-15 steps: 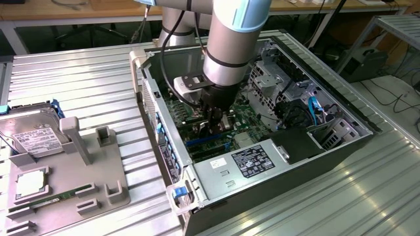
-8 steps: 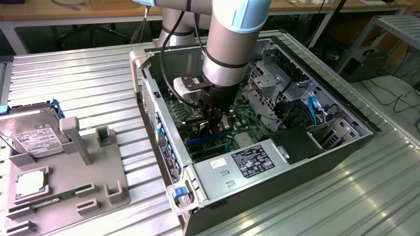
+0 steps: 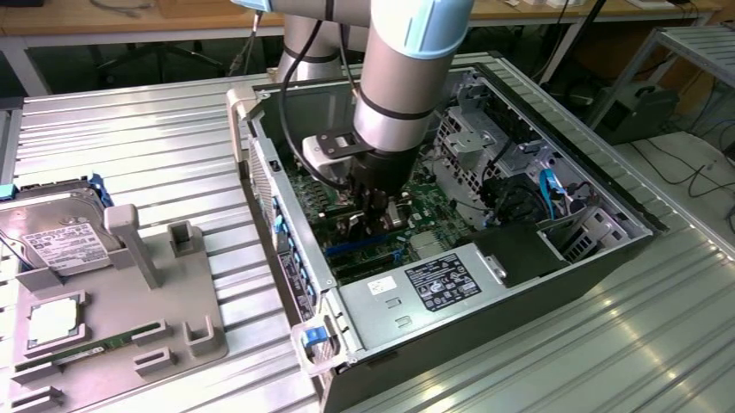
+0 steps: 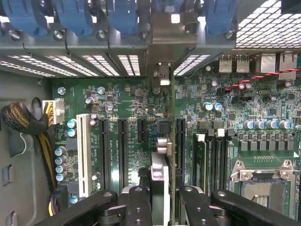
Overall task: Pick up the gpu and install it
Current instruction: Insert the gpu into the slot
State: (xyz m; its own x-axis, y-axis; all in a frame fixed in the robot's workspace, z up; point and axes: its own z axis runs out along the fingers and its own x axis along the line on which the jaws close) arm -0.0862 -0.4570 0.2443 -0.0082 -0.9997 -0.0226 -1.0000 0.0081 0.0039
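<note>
Gripper [image 4: 162, 195] clamps one gpu [image 4: 160, 175]: thin dark card, edge-on, silvery bracket [image 4: 164, 35], above a motherboard [image 4: 263, 136] with one white slot [image 4: 84, 155].

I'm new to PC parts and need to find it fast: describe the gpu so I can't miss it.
Look inside the open computer case, where the arm reaches down to the green motherboard. Clamped in the gripper stands the gpu, a thin card seen edge-on. Unlike the fixed black slots beside it, it has a silvery bracket at one end.

The gpu [image 4: 172, 113] bracket [image 4: 168, 30] is dull metal, the table [image 3: 150, 138] ribbed metal.
</note>
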